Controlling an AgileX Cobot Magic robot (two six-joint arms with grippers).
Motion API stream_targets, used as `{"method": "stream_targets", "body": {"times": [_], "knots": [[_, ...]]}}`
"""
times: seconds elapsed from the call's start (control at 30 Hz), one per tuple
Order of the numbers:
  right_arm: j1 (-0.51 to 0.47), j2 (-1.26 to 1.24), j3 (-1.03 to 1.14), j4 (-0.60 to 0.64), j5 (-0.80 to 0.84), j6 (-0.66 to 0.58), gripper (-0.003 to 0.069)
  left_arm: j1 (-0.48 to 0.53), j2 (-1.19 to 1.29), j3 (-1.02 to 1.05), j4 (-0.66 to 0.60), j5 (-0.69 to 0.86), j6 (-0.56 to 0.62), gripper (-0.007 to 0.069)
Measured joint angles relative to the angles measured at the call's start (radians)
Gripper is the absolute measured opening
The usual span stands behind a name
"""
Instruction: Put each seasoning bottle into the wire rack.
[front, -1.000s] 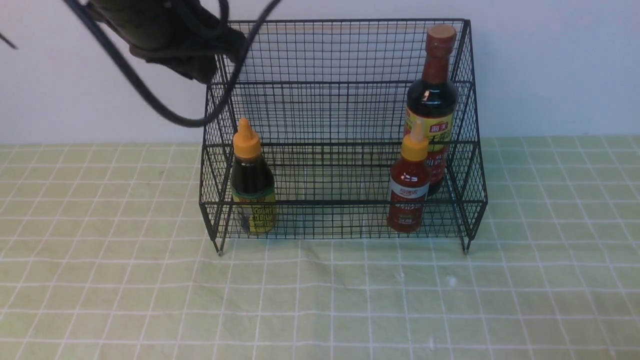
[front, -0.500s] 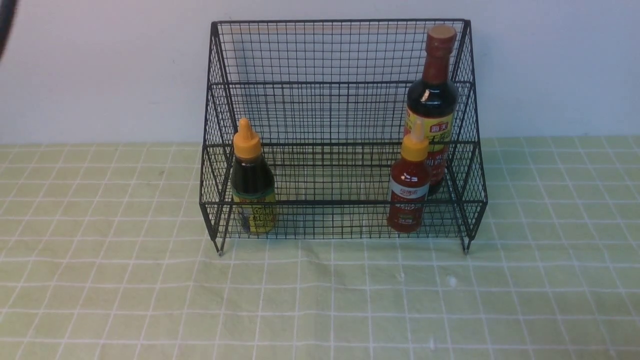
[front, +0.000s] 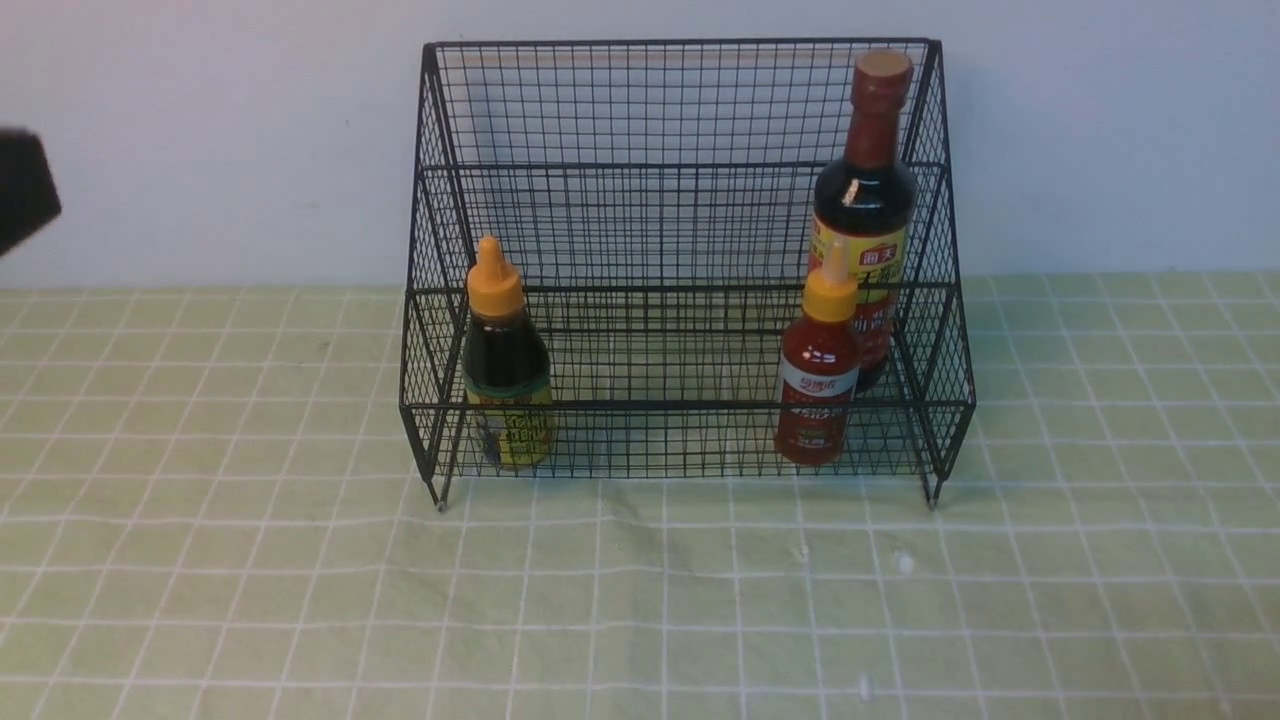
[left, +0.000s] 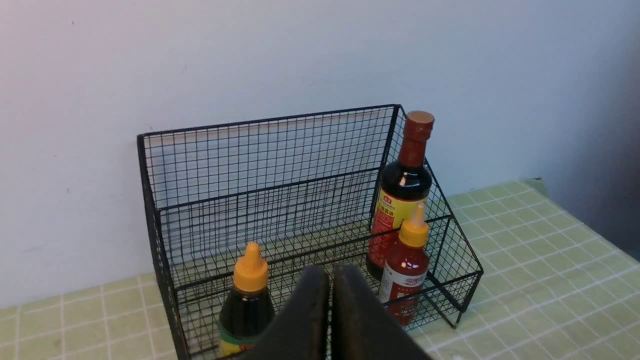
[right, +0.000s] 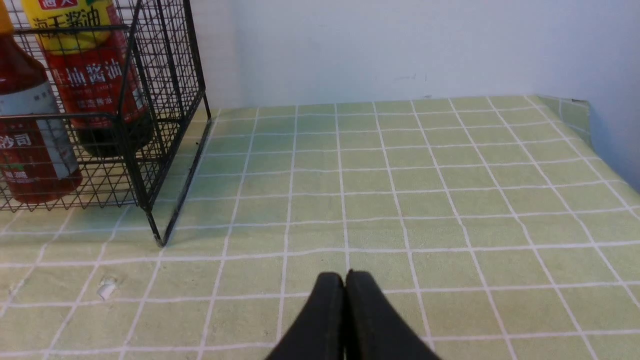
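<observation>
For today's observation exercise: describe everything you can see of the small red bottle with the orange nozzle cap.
The small red bottle looks like glossy plastic filled with red sauce. It has a pointed orange nozzle cap and a white band label with red print below. It stands upright on the lower front tier of the wire rack, near its right end, directly in front of the tall dark bottle. No jaws touch it.

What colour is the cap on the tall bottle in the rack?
Brown; the tall bottle's cap shows best in the front view.
</observation>
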Motion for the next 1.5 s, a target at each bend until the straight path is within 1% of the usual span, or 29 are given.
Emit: {"method": "stream_targets", "body": {"times": [0.17,0.43,0.5,0.6,0.67,0.73,0.8,0.83,0.93,1.1,1.2,1.33,1.5], "knots": [[0.0,0.0,0.0,0.0,0.0,0.0,-0.0015,0.0,-0.074,0.066,0.014,0.001,0.037,-0.0006],[0.0,0.0,0.0,0.0,0.0,0.0,-0.0015,0.0,-0.137,0.077,0.129,0.003,0.043,-0.0006],[0.0,0.0,0.0,0.0,0.0,0.0,-0.0015,0.0,-0.142,0.078,0.182,0.011,0.014,-0.0006],[0.0,0.0,0.0,0.0,0.0,0.0,-0.0015,0.006,-0.165,0.101,0.279,0.012,-0.06,-0.0006],[0.0,0.0,0.0,0.0,0.0,0.0,-0.0015,0.018,-0.186,0.127,0.303,0.012,-0.092,-0.0006],[0.0,0.0,0.0,0.0,0.0,0.0,-0.0015,0.08,-0.253,0.226,0.341,0.007,-0.139,-0.0006],[-0.001,0.0,0.0,0.0,0.0,0.0,-0.0015,0.138,-0.313,0.317,0.344,0.001,-0.144,-0.0006],[-0.001,0.0,0.0,0.0,0.0,0.0,-0.0015,0.151,-0.327,0.329,0.343,-0.001,-0.144,-0.0006],[-0.001,0.0,0.0,0.0,0.0,0.0,-0.0015,0.26,-0.442,0.537,0.319,-0.028,-0.121,-0.0006],[-0.001,0.0,0.0,0.0,0.0,0.0,-0.0015,0.372,-0.574,0.768,0.265,-0.102,-0.107,-0.0006],[-0.001,0.0,0.0,0.0,0.001,0.0,-0.0015,0.391,-0.581,0.859,0.259,-0.131,-0.106,-0.0006],[-0.001,0.0,0.0,0.0,0.002,0.0,-0.0015,0.392,-0.581,0.939,0.258,-0.162,-0.102,-0.0006],[-0.001,0.0,0.0,0.0,0.002,0.0,-0.0015,0.392,-0.581,0.95,0.252,-0.22,-0.102,-0.0006]]}}
